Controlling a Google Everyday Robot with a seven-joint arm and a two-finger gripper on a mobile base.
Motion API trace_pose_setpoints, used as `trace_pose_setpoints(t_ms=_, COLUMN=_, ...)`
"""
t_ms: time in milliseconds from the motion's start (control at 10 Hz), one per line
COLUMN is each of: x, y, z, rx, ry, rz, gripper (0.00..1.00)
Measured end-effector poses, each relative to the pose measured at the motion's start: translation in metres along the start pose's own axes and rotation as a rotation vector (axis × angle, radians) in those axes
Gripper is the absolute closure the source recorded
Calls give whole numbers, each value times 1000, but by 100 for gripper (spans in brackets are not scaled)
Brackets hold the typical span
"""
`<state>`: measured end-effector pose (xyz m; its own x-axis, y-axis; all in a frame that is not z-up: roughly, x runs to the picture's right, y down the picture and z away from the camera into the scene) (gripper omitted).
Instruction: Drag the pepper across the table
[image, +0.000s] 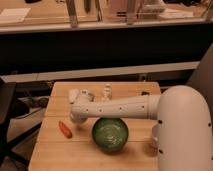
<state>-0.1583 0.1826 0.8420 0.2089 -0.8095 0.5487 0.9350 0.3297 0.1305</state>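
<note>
Pepper (65, 129): small, likely light, smooth, prone to rolling; push at mid-body. My gripper (76, 118) hovers just beside it on the table (50, 150); finger state indiscernible.

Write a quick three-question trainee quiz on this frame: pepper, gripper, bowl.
1. True or false: the pepper lies inside the green bowl.
2. Which item is nearest the gripper? A) pepper B) white block C) green bowl
3. Fill in: the pepper rests on the ____, on the image-left side of the bowl.

Key
1. False: it lies on the wood, apart from the bowl.
2. A: the gripper end of the arm sits just above and image-right of the pepper.
3. table
</note>
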Motion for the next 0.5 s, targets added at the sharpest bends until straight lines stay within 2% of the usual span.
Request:
trace_pose_setpoints(t_ms=300, x=2, y=-15, z=0, rx=-6, ry=-74, rz=-59, gripper=53)
trace_pose_setpoints(t_ms=500, x=0, y=-24, z=-1, rx=-2, ry=-125, rz=-106, gripper=30)
